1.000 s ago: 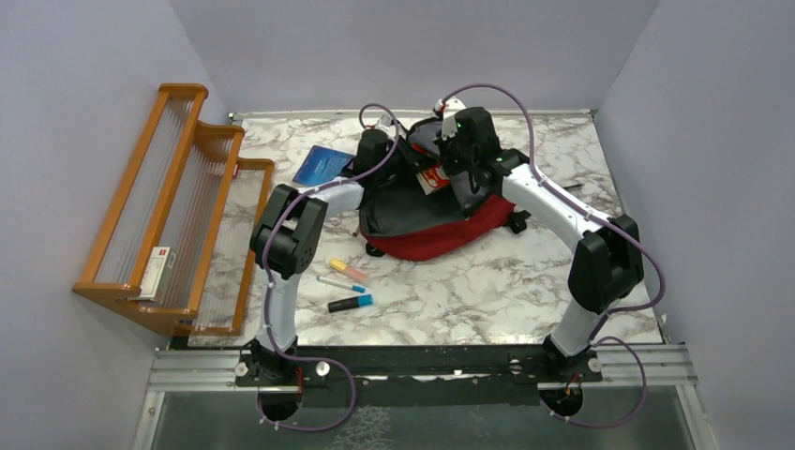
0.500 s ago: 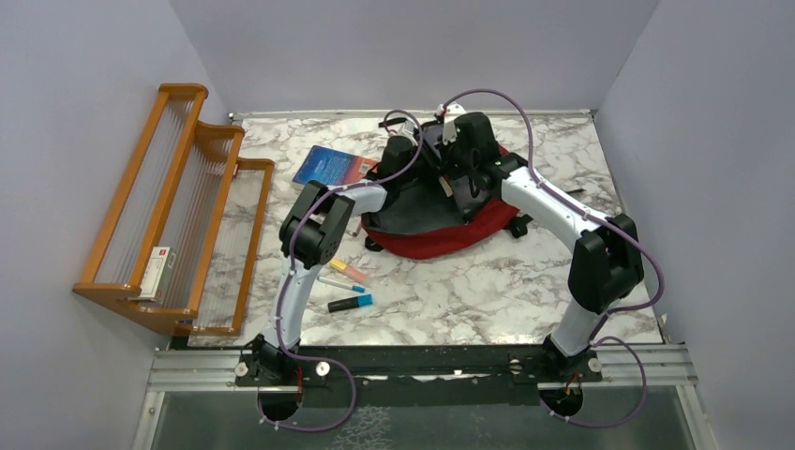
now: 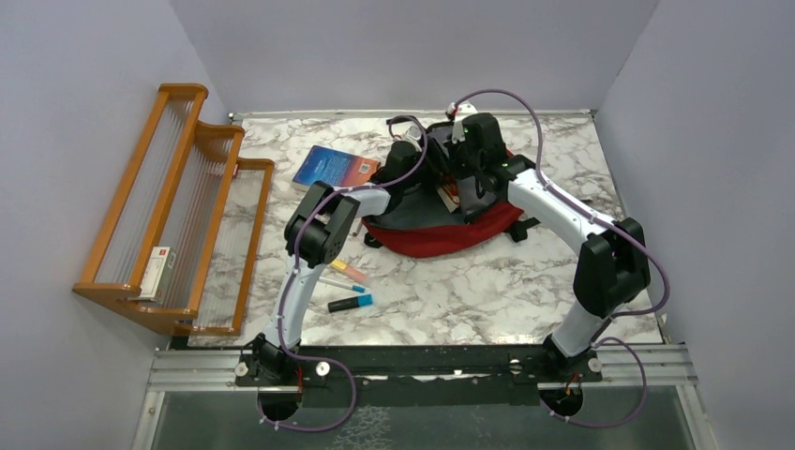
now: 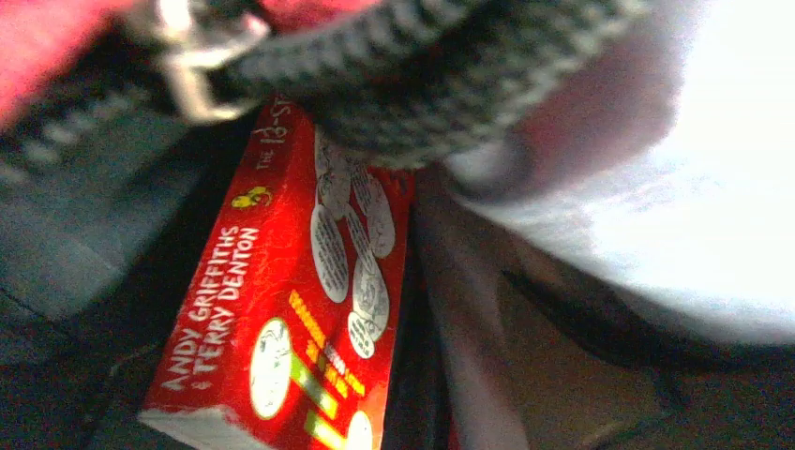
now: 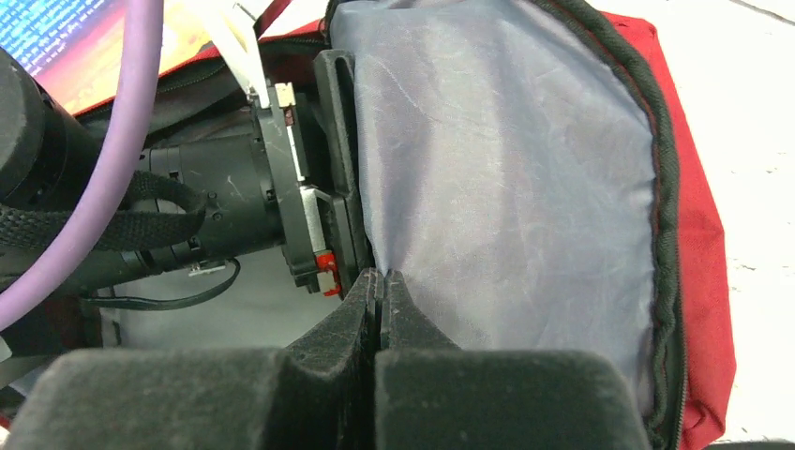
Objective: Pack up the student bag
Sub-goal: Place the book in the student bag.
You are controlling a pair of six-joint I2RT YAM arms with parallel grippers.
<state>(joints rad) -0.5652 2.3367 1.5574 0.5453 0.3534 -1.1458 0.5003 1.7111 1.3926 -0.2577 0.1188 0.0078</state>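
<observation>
A slatted wooden rack is seen at the far left, with 1 small white box lying on its lower tier. A flat blue book is laid on the veined marble tabletop, just left of the bag. Nearer the bases, 2 highlighters and 1 thin pen are grouped together.

The left gripper is sunk into the bag's mouth. Its fingers are spread wide. From its wrist, a glossy red paperback is seen on edge inside, under a coarse black zipper with a metal pull.

The student bag, of soft red fabric, is laid at the back centre of the table, opened upward. Its smooth grey lining is creased.

The right gripper is pressed together, and the lining's edge is pinched at its tips.

Bare marble is left along the near edge and to the right of the bag.
</observation>
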